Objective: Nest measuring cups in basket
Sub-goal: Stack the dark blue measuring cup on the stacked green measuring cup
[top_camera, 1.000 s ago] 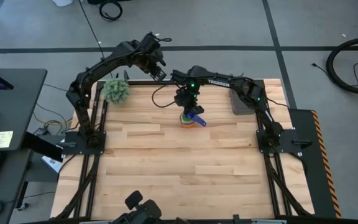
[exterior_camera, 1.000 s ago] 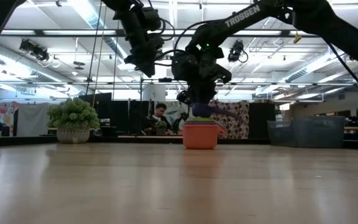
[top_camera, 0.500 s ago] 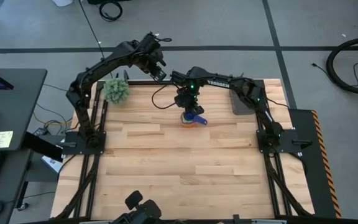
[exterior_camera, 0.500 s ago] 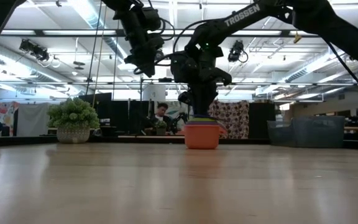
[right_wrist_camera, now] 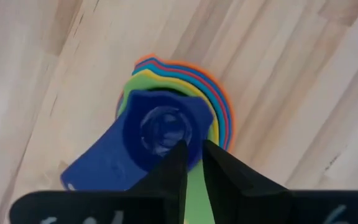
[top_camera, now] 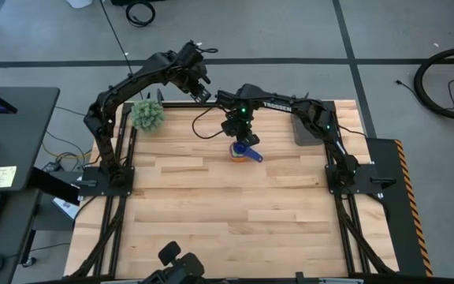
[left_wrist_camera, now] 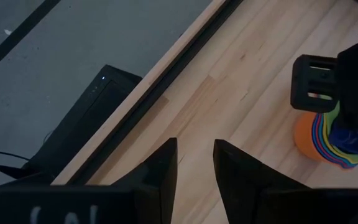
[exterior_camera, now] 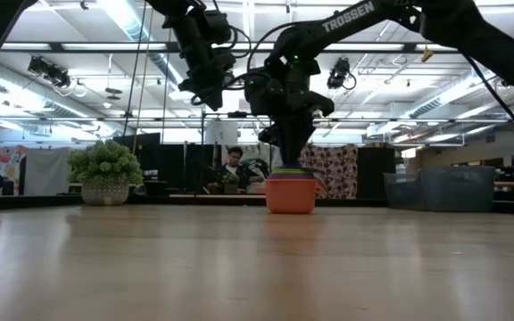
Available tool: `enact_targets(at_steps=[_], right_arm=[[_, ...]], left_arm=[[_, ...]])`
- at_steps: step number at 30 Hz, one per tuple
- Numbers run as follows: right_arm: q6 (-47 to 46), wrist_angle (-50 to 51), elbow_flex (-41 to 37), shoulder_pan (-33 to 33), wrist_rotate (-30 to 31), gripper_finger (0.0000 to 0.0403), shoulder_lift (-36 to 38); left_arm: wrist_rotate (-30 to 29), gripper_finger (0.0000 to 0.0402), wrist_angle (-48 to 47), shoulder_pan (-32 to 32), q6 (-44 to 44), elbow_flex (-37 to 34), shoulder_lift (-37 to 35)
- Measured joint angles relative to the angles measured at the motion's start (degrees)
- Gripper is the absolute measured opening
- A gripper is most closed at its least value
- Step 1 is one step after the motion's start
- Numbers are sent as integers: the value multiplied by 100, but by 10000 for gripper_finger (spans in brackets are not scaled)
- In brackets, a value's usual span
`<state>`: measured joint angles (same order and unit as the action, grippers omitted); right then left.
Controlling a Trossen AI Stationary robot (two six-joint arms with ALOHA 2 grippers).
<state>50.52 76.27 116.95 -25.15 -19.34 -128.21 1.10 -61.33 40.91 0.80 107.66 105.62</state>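
Wooden table (top_camera: 211, 205): right pincer (right_wrist_camera: 191, 155) pointing down over nested measuring cups (top_camera: 241, 151), slightly parted, empty

Measuring cups (top_camera: 241, 152): nested into a single stack standing upright on the wooden tabletop, toward its far edge and near the middle of its width. The orange cup (exterior_camera: 289, 193) is the outermost and bears the rest; thin rims of red, blue, light blue, yellow and green show as concentric wavy bands inside it in the right wrist view. The dark blue cup (right_wrist_camera: 163, 130) sits innermost on top, mouth up, its flat handle (right_wrist_camera: 95, 168) projecting sideways past the stack's edge.

Basket (top_camera: 307, 132): a dark grey rectangular bin near the table's far right corner, well apart from the stack; in the low view its walls look translucent.
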Motion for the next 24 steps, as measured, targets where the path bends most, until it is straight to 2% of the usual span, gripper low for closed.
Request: enact_targets(at_steps=[6,11,13,16,20,24], right_arm=[[-87,10,104,8,28,54,1],[-92,247,242,31,497,54,25],[-136,501,486,26,498,54,32],[-454,936,977,28,260,54,38],[-1053,1363,1663,31,-375,54,78],[-2171,1263,1761,28,-973,54,273]], left_arm=[[0,109,-2,0,4,0,0],[20,109,-25,2,-10,0,0],[30,109,-42,15,-13,0,0],[22,109,-101,54,-15,0,0],[85,109,-167,123,-48,-2,0],[625,109,-148,243,-163,-4,95]])
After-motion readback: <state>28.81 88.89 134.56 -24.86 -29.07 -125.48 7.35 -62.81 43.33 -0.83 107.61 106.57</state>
